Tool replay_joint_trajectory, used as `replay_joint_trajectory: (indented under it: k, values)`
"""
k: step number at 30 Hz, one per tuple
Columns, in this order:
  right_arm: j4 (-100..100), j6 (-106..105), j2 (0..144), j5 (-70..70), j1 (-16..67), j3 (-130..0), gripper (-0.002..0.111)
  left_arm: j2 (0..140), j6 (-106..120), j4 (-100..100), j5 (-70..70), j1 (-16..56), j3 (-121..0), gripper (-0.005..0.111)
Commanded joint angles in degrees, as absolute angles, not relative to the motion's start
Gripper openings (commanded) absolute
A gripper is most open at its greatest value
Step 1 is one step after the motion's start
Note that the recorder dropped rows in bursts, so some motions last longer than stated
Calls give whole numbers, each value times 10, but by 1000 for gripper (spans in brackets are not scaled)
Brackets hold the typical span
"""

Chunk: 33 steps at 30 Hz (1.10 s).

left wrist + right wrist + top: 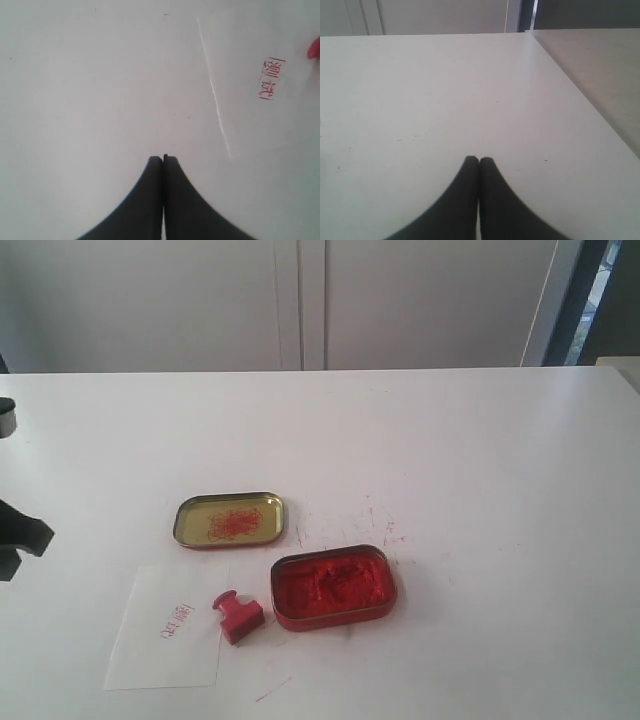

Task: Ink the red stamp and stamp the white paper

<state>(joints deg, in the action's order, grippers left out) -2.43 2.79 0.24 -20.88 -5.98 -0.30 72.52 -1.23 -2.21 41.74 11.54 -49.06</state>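
Both grippers are closed and empty: left gripper [163, 159] has its jaws pressed flat together over bare table [480, 460], and right gripper [479, 160] is the same, tips touching, nothing between them. Stamp [238, 616] sits at the near side of the table, at the right edge of the paper [165, 635] and just beside the open ink tin [333, 586], with a small gap to the tin. Can't tell whether its base overlaps the paper edge. It looks tipped rather than standing straight, though I'm not certain. Its long axis runs diagonally in the exterior view, knob toward far-left, block base toward near-right. Lid [229, 519] lies behind the paper and stamp, well clear of both. The paper already carries one red mark [177, 621]. The key relation is stamp to left gripper. In the left wrist view the paper [250, 85] lies ahead of the closed tips and off to one side, and only a red sliver of the stamp [315, 47] shows at the right edge of the frame. So the stamp lies to the right of the left gripper. The left arm [20, 532] shows at the left edge of the exterior view. The right wrist view shows only bare table and its edge, no task items, and the right gripper isn't in the exterior view. My call is that the left arm is nearer. The paper is already stamped, so no new grasp is needed and the left arm can withdraw.
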Motion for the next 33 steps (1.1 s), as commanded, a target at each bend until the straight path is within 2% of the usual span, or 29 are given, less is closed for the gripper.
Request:
replay_joint_trajectory:
  k: [1, 10, 26, 33]
  values:
    - [-26, 24, 0, -200, -58, 0, 0, 686, 78, -118, 421, 80, -455, 0]
    - [-26, 24, 0, -200, -58, 0, 0, 615, 124, -175, 421, 31, -414, 0]
    - [-26, 24, 0, -200, -58, 0, 0, 361, 123, -175, 417, 30, -321, 0]
    - [-26, 24, 0, -200, -58, 0, 0, 304, 125, -175, 418, 30, -314, 0]
